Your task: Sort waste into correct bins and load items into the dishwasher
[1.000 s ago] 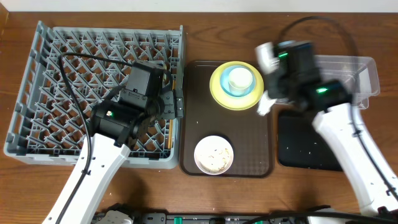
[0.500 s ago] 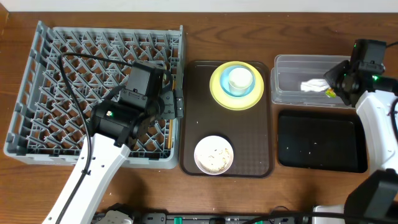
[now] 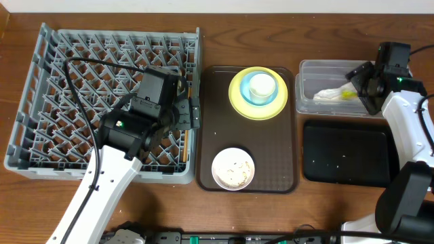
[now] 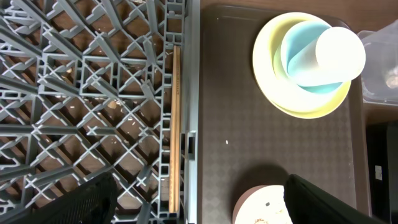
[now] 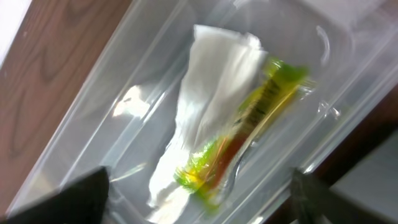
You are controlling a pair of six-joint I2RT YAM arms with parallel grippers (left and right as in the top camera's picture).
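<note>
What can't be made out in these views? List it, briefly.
Wrapper print: right wrist view, blurred.
White bowl: left wrist view, cut off by the bottom edge.
Left gripper: overhead, fingers hidden under its own wrist.
Black tray specks: overhead, too small to identify.

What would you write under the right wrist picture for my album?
A crumpled white napkin and a green-and-yellow wrapper lie together in the clear tub.
</note>
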